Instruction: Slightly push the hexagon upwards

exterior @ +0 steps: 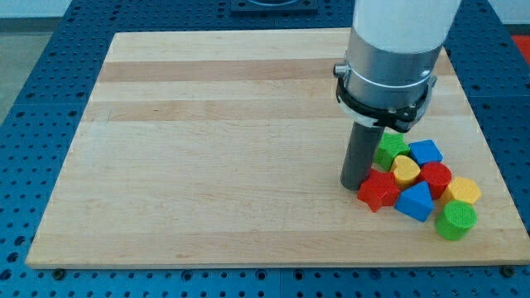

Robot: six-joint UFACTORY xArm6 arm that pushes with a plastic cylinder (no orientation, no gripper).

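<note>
The yellow hexagon (463, 190) lies at the right end of a tight cluster of blocks near the board's lower right. My tip (357, 186) stands at the cluster's left edge, right against the red star (378, 191) and far left of the hexagon. Between them lie a yellow heart (405, 170), a red block (436, 177) and a blue triangle (415, 201). A green cylinder (455, 221) sits just below the hexagon.
A green star (391, 149) and a blue block (426, 152) form the cluster's top. The wooden board (207, 149) has its right edge close to the hexagon and its bottom edge close below the green cylinder.
</note>
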